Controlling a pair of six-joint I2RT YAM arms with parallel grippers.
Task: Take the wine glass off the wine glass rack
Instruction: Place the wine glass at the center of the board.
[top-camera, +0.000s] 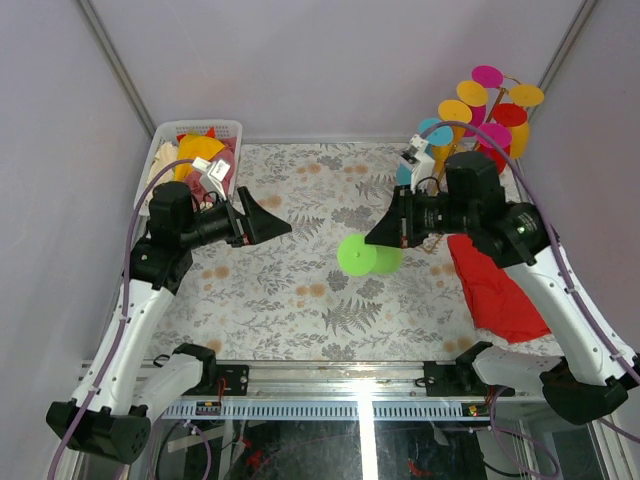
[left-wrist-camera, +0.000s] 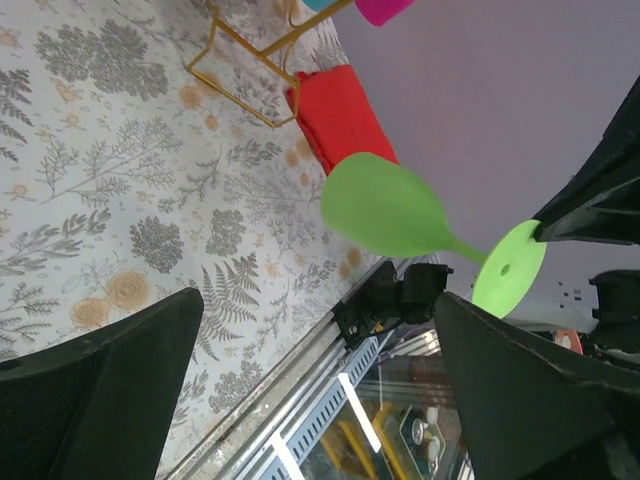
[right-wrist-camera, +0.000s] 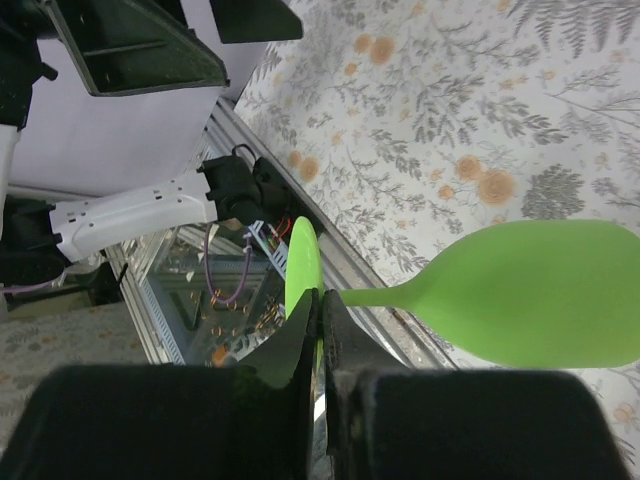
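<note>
Pinching the green wine glass (top-camera: 357, 254) by the rim of its round foot, the right end effector (top-camera: 380, 238) is closed in the top view, over the middle of the surface (top-camera: 300, 300). The left end effector (top-camera: 272, 222) faces it from the left with its jaws spread wide, holding nothing and apart from the glass. Bare leaf-patterned surface lies between the two and runs down to the metal rail (top-camera: 330, 380) at the near edge. A white basket (top-camera: 160, 140) stands at the far left corner, and a cluster of coloured glasses (top-camera: 490, 110) at the far right. A red cloth (top-camera: 495, 290) lies partly under the right arm. Grey walls (top-camera: 60, 150) close the left, far and right sides.

From the left wrist, the two fingers (left-wrist-camera: 100, 390) stand far apart at the lower corners. The glass shows between them, lying sideways in the air: bowl to the left, then stem, then foot, with a dark fingertip of the right end effector touching the foot. Beyond it, the gold wire base of the wine glass rack (left-wrist-camera: 240, 95) sits on the surface just beside the cloth, apart from the glass.

From the right wrist, the fingers meet on the foot, which is seen edge-on. The stem and bowl reach out to the right above the surface, near its rail.
</note>
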